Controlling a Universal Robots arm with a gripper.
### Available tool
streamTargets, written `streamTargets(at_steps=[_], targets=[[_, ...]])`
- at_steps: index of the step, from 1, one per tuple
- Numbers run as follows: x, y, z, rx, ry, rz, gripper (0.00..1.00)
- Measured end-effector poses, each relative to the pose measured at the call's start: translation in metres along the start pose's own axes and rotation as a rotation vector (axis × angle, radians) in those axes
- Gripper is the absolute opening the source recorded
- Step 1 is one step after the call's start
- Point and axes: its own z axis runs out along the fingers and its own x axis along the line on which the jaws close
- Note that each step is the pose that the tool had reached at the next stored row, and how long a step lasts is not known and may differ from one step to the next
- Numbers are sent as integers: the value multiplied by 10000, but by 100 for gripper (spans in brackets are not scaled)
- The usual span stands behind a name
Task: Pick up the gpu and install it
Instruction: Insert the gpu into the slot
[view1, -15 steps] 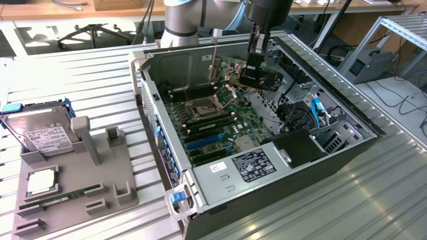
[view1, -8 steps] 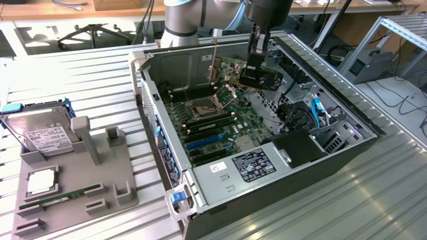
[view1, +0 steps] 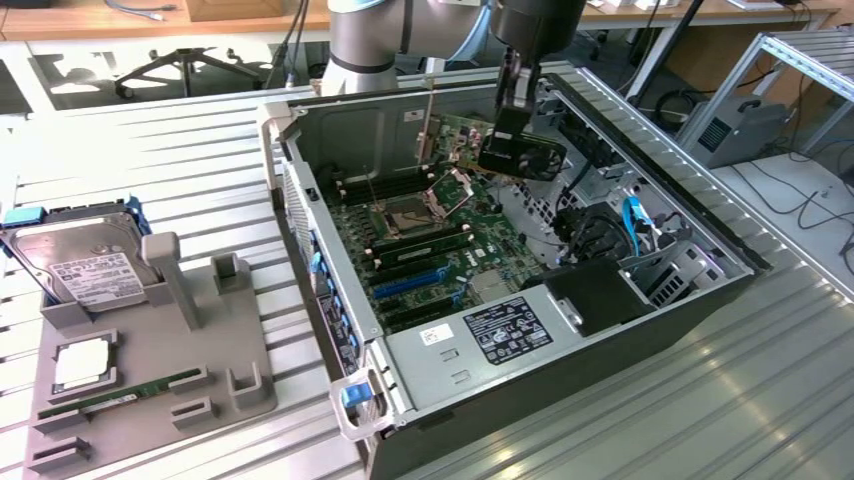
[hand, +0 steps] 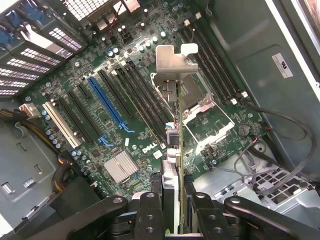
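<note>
- The end effector (hand: 175, 217) is closed partway on the gpu (hand: 172, 140), with one finger on each face of the card (edge-on in the wrist view).
- The gpu hangs above the motherboard (view1: 427, 245), over its socket end and clear of the slots, with its silver bracket (hand: 173, 62) pointing away from the end effector.
- Well apart from the motherboard, outside the case (view1: 627, 320), the hard drive (view1: 80, 265) and memory stick (view1: 120, 392) sit in a tray (view1: 160, 360) on the tabletop (view1: 147, 170).
</note>
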Motion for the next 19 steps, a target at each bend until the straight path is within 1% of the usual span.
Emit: streamTargets(at_steps=[19], targets=[[0, 0, 3, -12, -26, -522, 27]])
